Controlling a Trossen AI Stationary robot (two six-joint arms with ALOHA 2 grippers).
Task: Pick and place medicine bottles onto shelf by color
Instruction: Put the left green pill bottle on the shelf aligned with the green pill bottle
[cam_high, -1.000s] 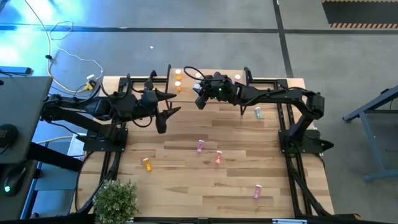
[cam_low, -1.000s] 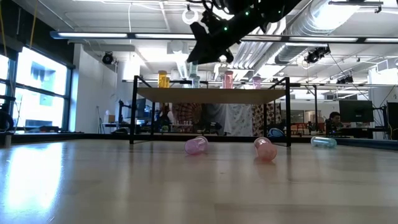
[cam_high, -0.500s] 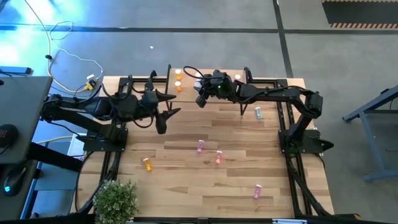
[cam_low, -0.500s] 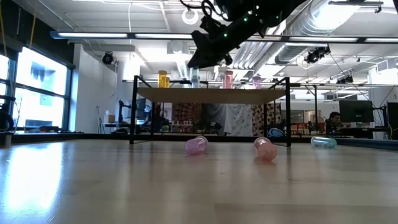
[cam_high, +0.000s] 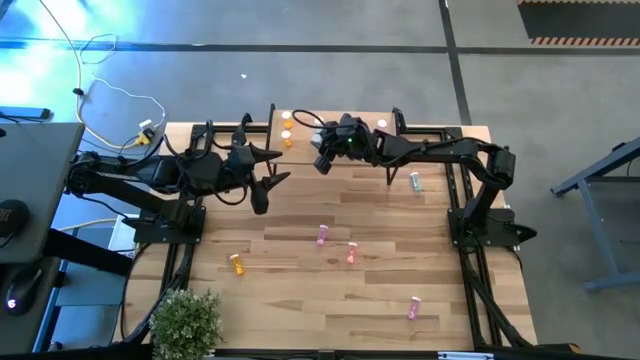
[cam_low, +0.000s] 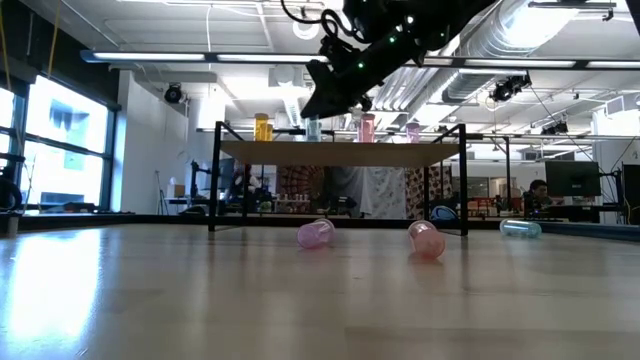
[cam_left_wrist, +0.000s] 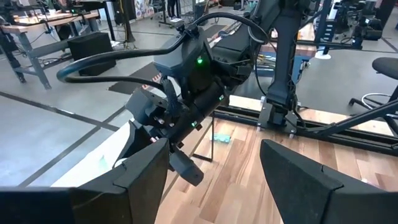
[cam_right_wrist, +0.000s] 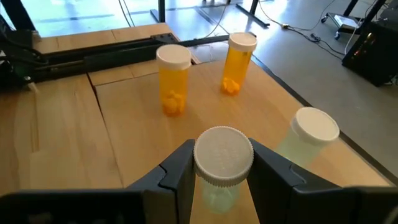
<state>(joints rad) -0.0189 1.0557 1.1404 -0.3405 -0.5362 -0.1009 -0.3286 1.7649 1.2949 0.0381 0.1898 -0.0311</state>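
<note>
On shelf (cam_low: 340, 152): two orange bottles (cam_right_wrist: 173, 79), a pale green, pinks upright.
Right gripper (cam_right_wrist: 222, 171): clamps pale-green bottle (cam_right_wrist: 222, 163) over shelf.
Left gripper (cam_left_wrist: 214, 165): spread wide, empty, beside shelf.
Left over: five bottles (cam_high: 321, 236) lying on table.

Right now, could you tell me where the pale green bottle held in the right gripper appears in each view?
High: hidden under the right gripper, over the light-wood shelf.
Low: not discernible below the gripper.
Left wrist: not discernible.
Right wrist: pale green bottle, bottom centre, between the fingers.
Shared landmark: two orange bottles.
</note>
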